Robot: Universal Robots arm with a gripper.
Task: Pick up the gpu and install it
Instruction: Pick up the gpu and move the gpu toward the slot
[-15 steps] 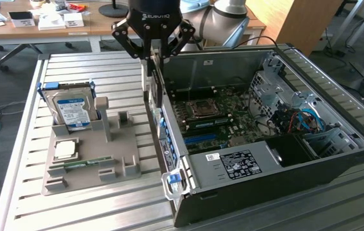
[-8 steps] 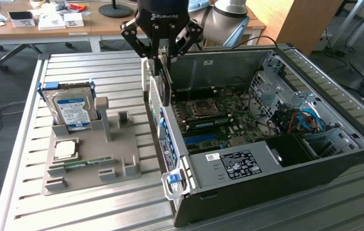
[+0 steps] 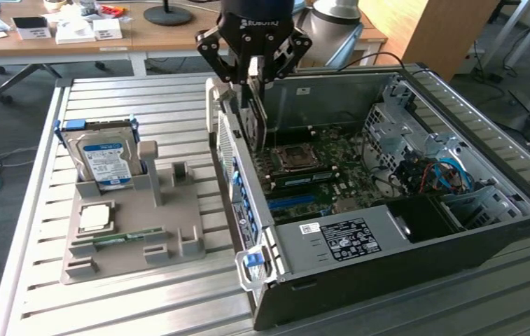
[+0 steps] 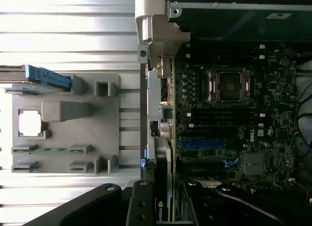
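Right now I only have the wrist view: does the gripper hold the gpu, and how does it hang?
Observer: Yes. The gripper is shut on the gpu, which hangs on edge, near upright, over the open case.
Operator: Where in the case?
Observer: At its side on the exterior view's left, lower edge beside the CPU socket; seated or not, I can't tell.
Operator: And the hard drive?
Observer: Upright in the grey holder, blue label showing.
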